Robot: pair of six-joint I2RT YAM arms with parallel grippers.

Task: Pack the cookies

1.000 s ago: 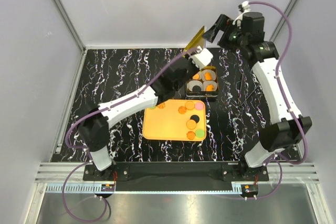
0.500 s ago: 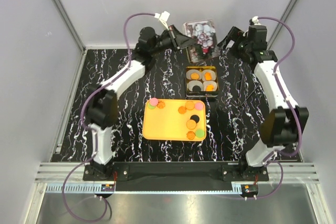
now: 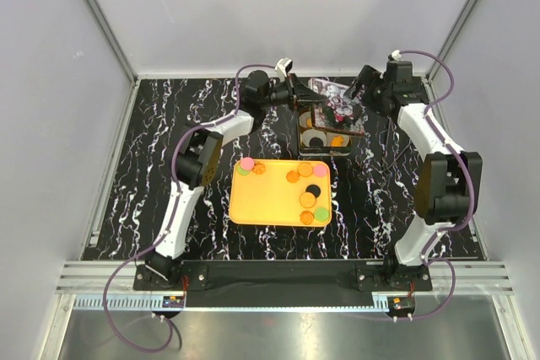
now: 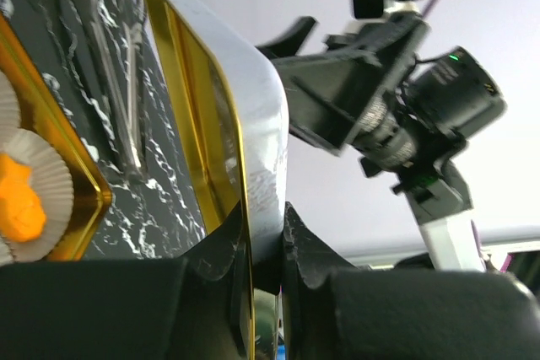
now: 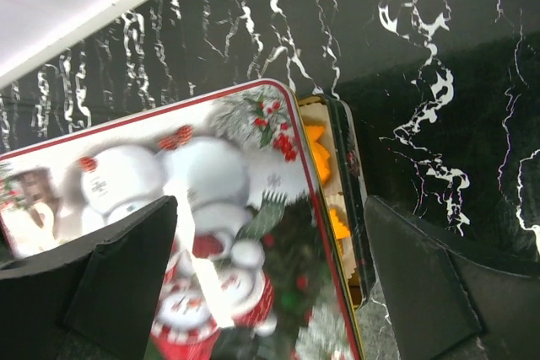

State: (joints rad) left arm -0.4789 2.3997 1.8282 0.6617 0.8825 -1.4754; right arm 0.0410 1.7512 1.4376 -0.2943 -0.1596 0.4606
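My left gripper (image 3: 301,99) (image 4: 266,227) is shut on the edge of a tin lid (image 3: 337,107) (image 4: 253,124), printed with snowmen and gold inside. It holds the lid tilted over the back part of the open tin (image 3: 305,142). The tin holds white paper cups with orange cookies (image 5: 319,156) and a black one (image 3: 314,141). My right gripper (image 3: 364,90) (image 5: 270,267) is open, with the lid (image 5: 186,200) in view below between its spread fingers. More cookies (image 3: 307,200), orange, pink, green and black, lie on the yellow-orange tray (image 3: 270,200).
The tray lies in front of the tin at the table's middle. Grey walls and a metal frame close in the back and sides. Both arms reach to the back of the black marbled table (image 3: 169,124), close to each other over the tin.
The lid has come down from high at the back to just over the tin, its printed face turned up. The right gripper has dropped and moved close to the lid.
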